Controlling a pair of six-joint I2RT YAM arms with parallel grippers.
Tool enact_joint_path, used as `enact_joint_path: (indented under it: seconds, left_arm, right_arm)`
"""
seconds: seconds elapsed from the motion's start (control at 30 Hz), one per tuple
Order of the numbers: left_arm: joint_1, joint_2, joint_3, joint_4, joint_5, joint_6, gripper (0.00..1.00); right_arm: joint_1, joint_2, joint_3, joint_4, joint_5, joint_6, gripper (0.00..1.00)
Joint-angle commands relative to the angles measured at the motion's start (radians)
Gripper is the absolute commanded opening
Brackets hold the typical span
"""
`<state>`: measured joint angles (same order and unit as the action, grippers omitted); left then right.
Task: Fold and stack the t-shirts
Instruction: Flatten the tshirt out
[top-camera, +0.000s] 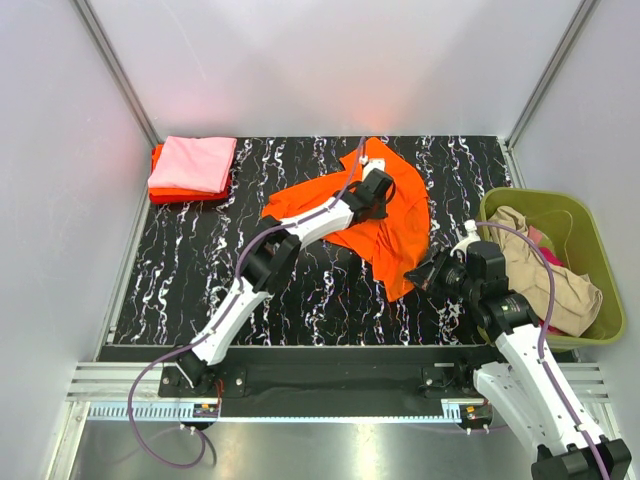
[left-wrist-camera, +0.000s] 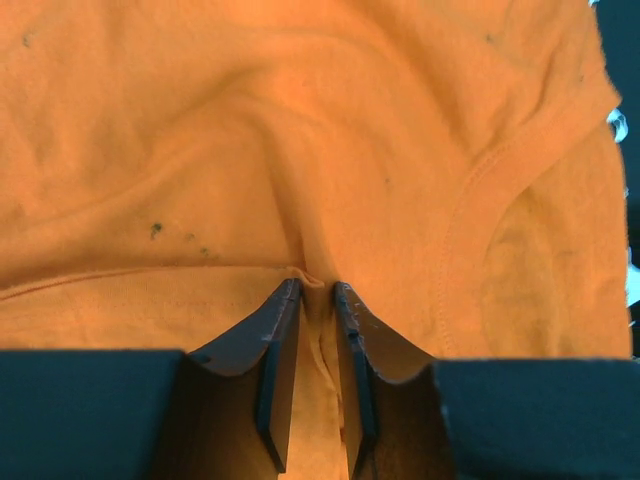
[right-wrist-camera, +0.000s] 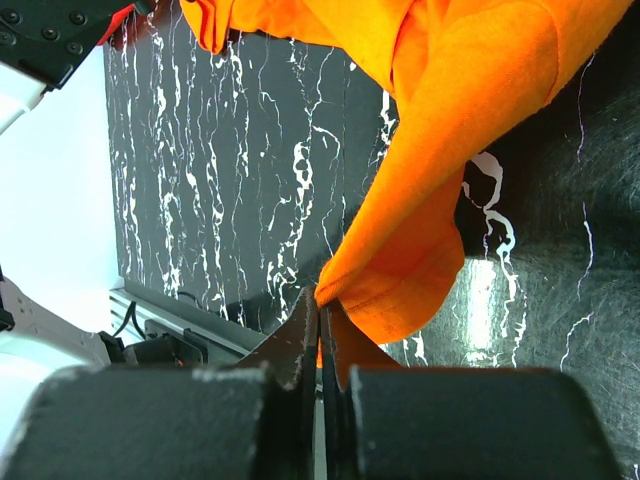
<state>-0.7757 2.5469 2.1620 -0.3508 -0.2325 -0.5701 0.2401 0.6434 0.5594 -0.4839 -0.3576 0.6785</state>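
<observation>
A bright orange t-shirt (top-camera: 395, 225) lies rumpled across the middle of the black marbled table (top-camera: 200, 270). My left gripper (top-camera: 378, 190) is down on its upper part, jaws narrowed on a pinched ridge of orange cloth (left-wrist-camera: 318, 300). My right gripper (top-camera: 425, 272) is shut on the shirt's lower corner (right-wrist-camera: 400, 290), which hangs lifted off the table. A folded light pink t-shirt (top-camera: 193, 163) lies on a folded red-orange one (top-camera: 185, 194) at the back left. A beige t-shirt (top-camera: 545, 270) fills the basket, a bit of magenta cloth (top-camera: 541, 240) beside it.
The olive-green basket (top-camera: 570, 205) stands at the right edge of the table, close behind my right arm. Grey walls enclose the table on three sides. A metal rail (top-camera: 300, 385) with the arm bases runs along the near edge.
</observation>
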Motion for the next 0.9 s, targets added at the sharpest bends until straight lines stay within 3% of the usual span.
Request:
enact_joint_path:
  seconds: [0.0, 0.4, 0.87]
  left_arm:
    - [0.029, -0.046, -0.043, 0.088, 0.027, -0.057, 0.24]
    - [0.052, -0.063, -0.099, 0.139, 0.104, -0.074, 0.33]
    - [0.073, -0.120, -0.183, 0.210, 0.157, -0.134, 0.27]
  right_arm:
    - [0.013, -0.011, 0.000, 0.016, 0.005, -0.017, 0.00]
    - [0.022, 0.010, 0.023, 0.016, 0.029, -0.036, 0.00]
    - [0.022, 0.006, 0.017, 0.015, 0.029, -0.037, 0.00]
